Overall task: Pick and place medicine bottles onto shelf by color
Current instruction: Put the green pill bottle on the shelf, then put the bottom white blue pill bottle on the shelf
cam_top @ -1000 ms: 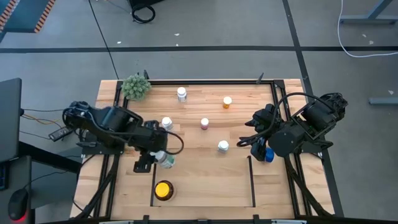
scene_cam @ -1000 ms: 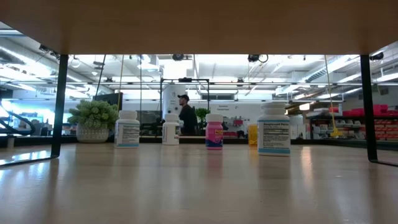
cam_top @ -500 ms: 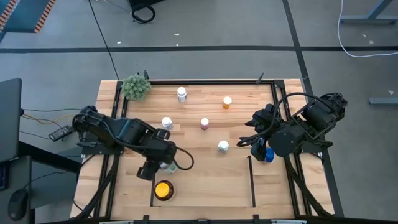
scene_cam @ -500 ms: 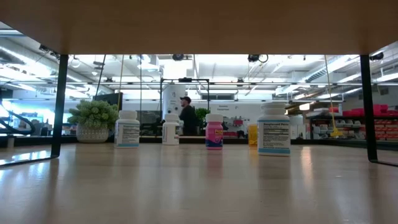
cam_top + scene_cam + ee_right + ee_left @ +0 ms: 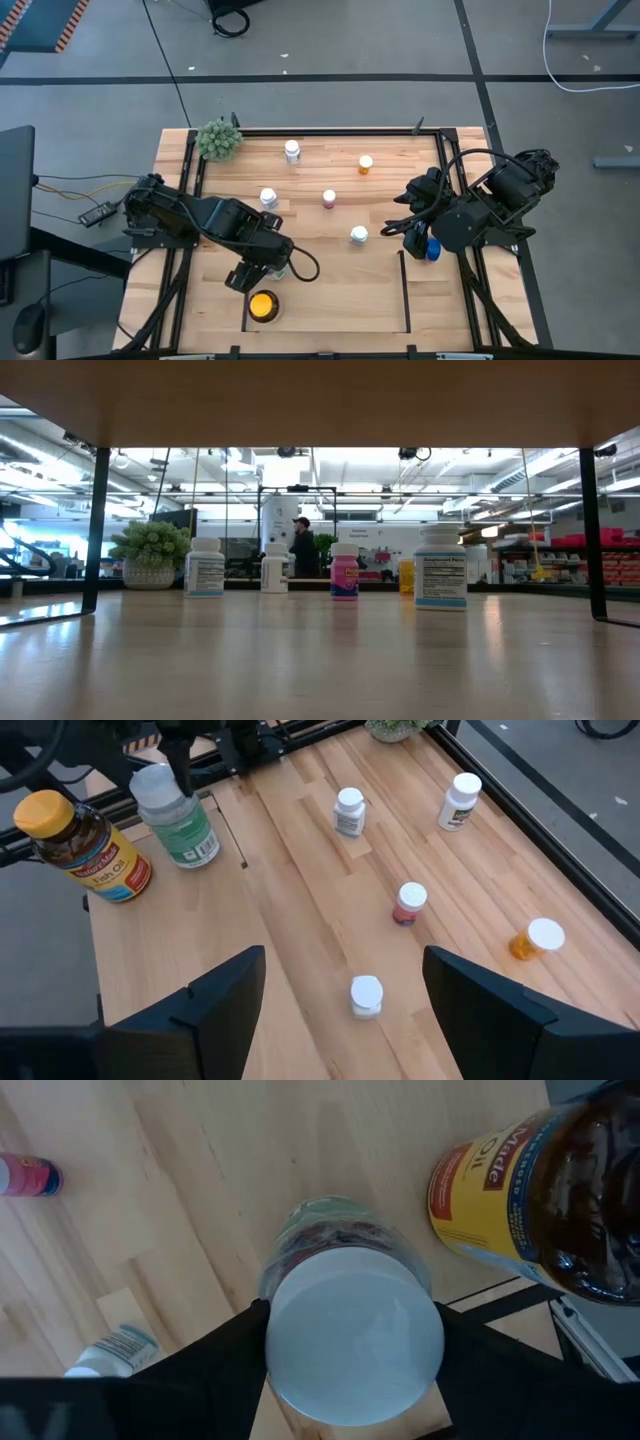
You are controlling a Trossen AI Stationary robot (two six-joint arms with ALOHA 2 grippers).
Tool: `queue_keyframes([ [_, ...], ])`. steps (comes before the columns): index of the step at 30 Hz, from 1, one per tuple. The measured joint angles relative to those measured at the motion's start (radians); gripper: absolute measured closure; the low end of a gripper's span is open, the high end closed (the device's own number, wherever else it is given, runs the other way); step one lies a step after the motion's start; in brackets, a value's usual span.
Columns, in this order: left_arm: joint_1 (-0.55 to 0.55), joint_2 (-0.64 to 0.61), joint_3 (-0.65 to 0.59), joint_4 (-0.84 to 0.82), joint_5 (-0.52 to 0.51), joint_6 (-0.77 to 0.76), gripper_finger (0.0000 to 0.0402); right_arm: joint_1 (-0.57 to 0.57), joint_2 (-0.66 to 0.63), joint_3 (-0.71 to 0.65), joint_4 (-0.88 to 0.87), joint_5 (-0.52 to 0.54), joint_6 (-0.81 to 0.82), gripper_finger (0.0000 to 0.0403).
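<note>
My left gripper [image 5: 266,270] is shut on a white-capped, green-labelled clear bottle [image 5: 180,820] just beyond the amber yellow-capped bottle [image 5: 263,305], which stands in the shelf bay [image 5: 340,300]. My right gripper [image 5: 345,960] hangs open and empty at the table's right; a blue bottle [image 5: 432,248] stands beside that arm. White bottles [image 5: 292,151] [image 5: 268,197] [image 5: 359,235], a pink one [image 5: 329,198] and an orange one [image 5: 366,164] stand upright on the planks. My left gripper pinches the bottle's white cap [image 5: 350,1335] between its two fingers [image 5: 232,1365], one on each side. The fingers come from above, pointing down. The bottle hangs upright below them; whether its base touches the planks, I cannot tell.
A green plant ball [image 5: 218,140] sits at the far left corner. Thin black rails [image 5: 404,290] bound the bay on two sides, and the black table frame [image 5: 330,131] runs round the planks. In the low view a person [image 5: 301,545] stands far off in the room.
My left gripper has carried the green-labelled bottle toward the table's near edge and a little to the right, closer to the amber bottle. The bottle stays upright. The person in the background has walked a little.
</note>
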Motion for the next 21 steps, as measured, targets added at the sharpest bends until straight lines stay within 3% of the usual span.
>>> queue_keyframes([
  [5,0.000,0.000,0.000,-0.001,-0.002,-0.018,0.0135,0.000,0.000,0.000,0.000,0.000,0.000,0.0125],
  [16,0.004,-0.001,0.001,-0.007,0.032,-0.031,0.0065,0.000,0.000,0.000,0.000,-0.004,0.002,0.0125],
  [21,0.017,-0.002,0.076,-0.009,0.016,-0.043,0.0048,0.000,0.000,0.000,0.000,-0.014,0.002,0.0125],
])
